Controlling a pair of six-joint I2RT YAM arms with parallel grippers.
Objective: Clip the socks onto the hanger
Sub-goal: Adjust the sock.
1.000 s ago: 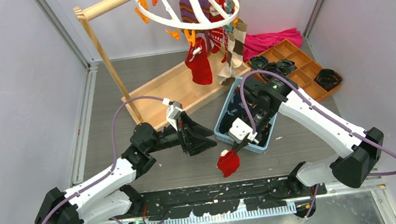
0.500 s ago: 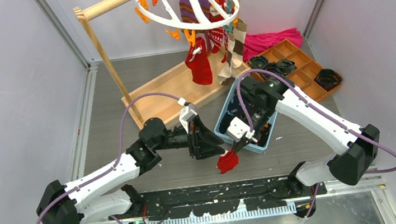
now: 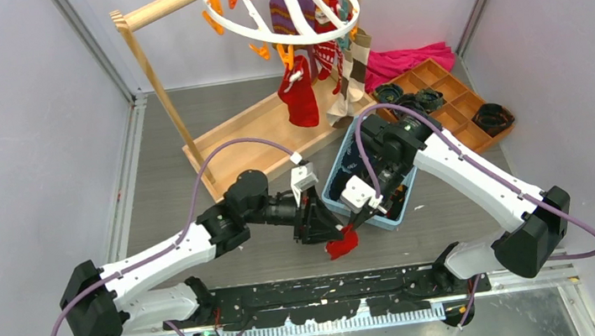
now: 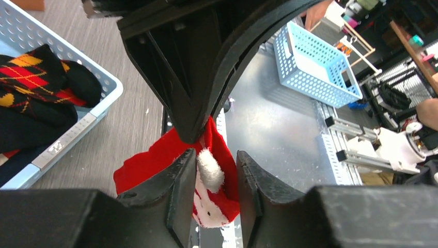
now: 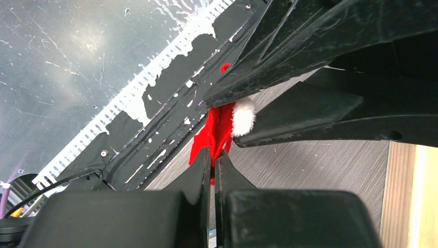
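Observation:
A red Santa sock [image 3: 342,246] with a white pompom hangs near the table's front edge, pinched at its top by my right gripper [image 3: 351,227], which is shut on it [image 5: 213,151]. My left gripper [image 3: 332,233] has come in from the left and stands open, one finger on each side of the sock [image 4: 219,178], the pompom [image 4: 210,169] between them; a gap shows on the right side. The white round hanger [image 3: 284,9] with orange clips hangs from the wooden rail at the back, with several socks clipped on it.
A blue basket [image 3: 332,191] with dark and tartan socks [image 4: 31,77] sits right behind the grippers. The rack's wooden base [image 3: 261,134] lies behind it. A wooden compartment tray [image 3: 459,95] and pink cloth [image 3: 409,61] are at the back right.
My left arm has reached rightward across the table until its open fingers straddle the hanging red sock. The right gripper has shifted only slightly, still holding the sock.

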